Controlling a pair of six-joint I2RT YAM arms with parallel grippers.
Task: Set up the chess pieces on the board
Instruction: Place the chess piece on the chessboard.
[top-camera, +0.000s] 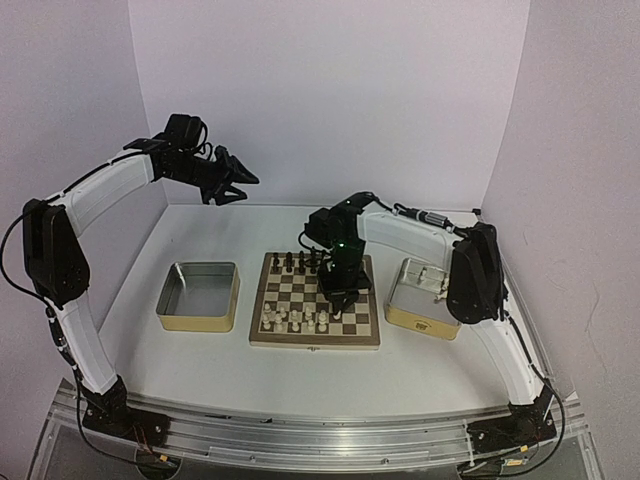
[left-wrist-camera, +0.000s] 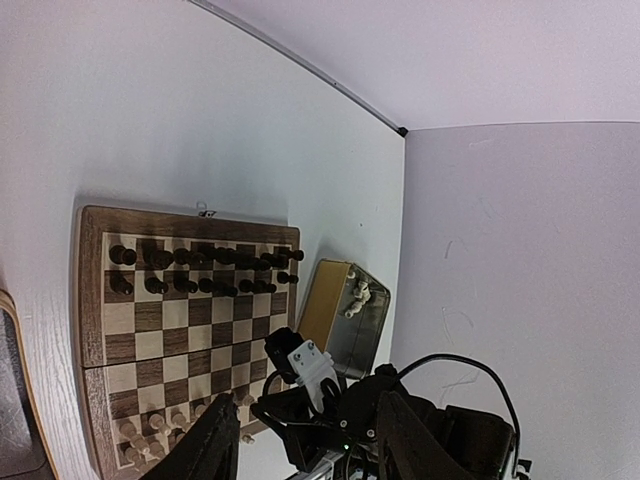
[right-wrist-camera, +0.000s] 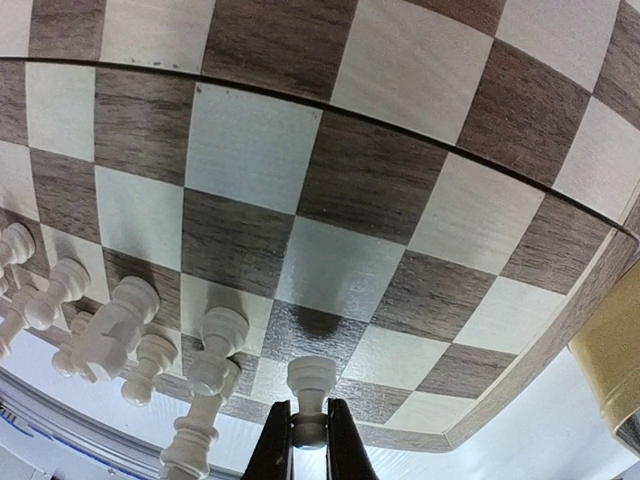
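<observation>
Clamping cream pawn (right-wrist-camera: 311, 380) upright, right claw (right-wrist-camera: 310, 438) is hovering bottom centre of right wrist frame over board (right-wrist-camera: 250, 150). Shadowed dark square is lying directly beneath. Other cream pieces (right-wrist-camera: 130, 340) are standing lower left. Left claw (top-camera: 240, 186), jaws apart and empty, is hanging upper left of top view, farther off.

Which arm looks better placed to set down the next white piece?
Right. The right gripper is shut on a white piece over the board; the left gripper hangs open, high off to the side.
</observation>
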